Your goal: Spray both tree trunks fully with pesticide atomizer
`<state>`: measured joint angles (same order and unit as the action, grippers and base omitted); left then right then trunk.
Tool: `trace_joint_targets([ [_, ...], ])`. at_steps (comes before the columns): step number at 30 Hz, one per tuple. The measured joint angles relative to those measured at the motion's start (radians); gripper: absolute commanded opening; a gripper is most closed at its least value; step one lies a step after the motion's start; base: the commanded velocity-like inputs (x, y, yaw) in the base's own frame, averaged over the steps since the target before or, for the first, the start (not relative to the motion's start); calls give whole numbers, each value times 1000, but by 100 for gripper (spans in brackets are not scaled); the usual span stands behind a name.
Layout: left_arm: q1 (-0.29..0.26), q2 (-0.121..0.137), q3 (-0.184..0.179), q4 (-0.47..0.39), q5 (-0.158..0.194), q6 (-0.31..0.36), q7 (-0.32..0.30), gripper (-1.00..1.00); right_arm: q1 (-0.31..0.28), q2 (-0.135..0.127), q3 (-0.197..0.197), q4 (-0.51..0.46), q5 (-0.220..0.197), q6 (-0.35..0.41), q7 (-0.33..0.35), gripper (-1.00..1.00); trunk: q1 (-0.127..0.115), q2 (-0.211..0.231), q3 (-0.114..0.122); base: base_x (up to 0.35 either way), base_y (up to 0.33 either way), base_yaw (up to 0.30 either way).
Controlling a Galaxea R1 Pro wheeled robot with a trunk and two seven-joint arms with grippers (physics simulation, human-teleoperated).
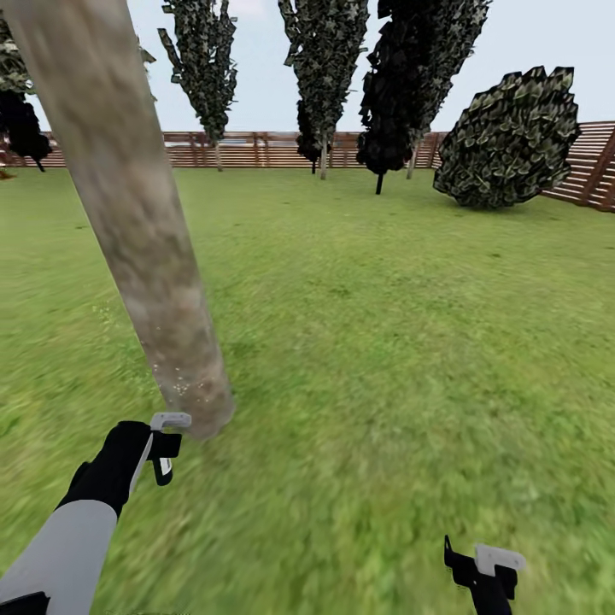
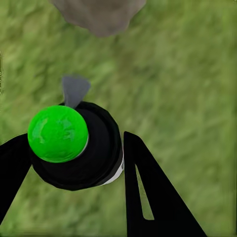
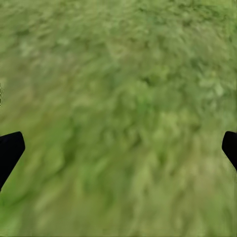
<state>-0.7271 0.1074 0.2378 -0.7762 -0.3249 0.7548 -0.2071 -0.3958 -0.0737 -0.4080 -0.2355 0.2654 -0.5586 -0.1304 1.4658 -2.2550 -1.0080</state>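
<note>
Clamped round the atomizer [image 2: 79, 148] w/ left gripper [image 2: 74, 158] near trunk [image 1: 128, 239] (light, rigid, prob slick, so grip mid-body), right gripper [image 3: 118, 148] spread wide, empty.

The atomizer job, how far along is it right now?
Done: the pesticide atomizer is off the lawn, held in the left tool. In hand: it sits beside the base of the near tree trunk, where a few whitish pesticide specks show low down. Left: most of that trunk looks bare, and the second tree is yet to do. The right tool hangs open over grass.
</note>
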Motion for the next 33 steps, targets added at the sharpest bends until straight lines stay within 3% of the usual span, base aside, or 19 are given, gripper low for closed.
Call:
trace_joint_targets([
  [13, 0, 3, 1, 10, 0, 0, 0, -100, 0, 0, 0, 0, 0, 0, 0, 100, 0, 0, 0, 93, -274, 268],
  [27, 0, 3, 2, 11, 0, 0, 0, -100, 0, 0, 0, 0, 0, 0, 0, 100, 0, 0, 0, 95, -274, 18],
  [33, 0, 3, 2, 11, 0, 0, 0, -100, 0, 0, 0, 0, 0, 0, 0, 100, 0, 0, 0, 95, -274, 218],
])
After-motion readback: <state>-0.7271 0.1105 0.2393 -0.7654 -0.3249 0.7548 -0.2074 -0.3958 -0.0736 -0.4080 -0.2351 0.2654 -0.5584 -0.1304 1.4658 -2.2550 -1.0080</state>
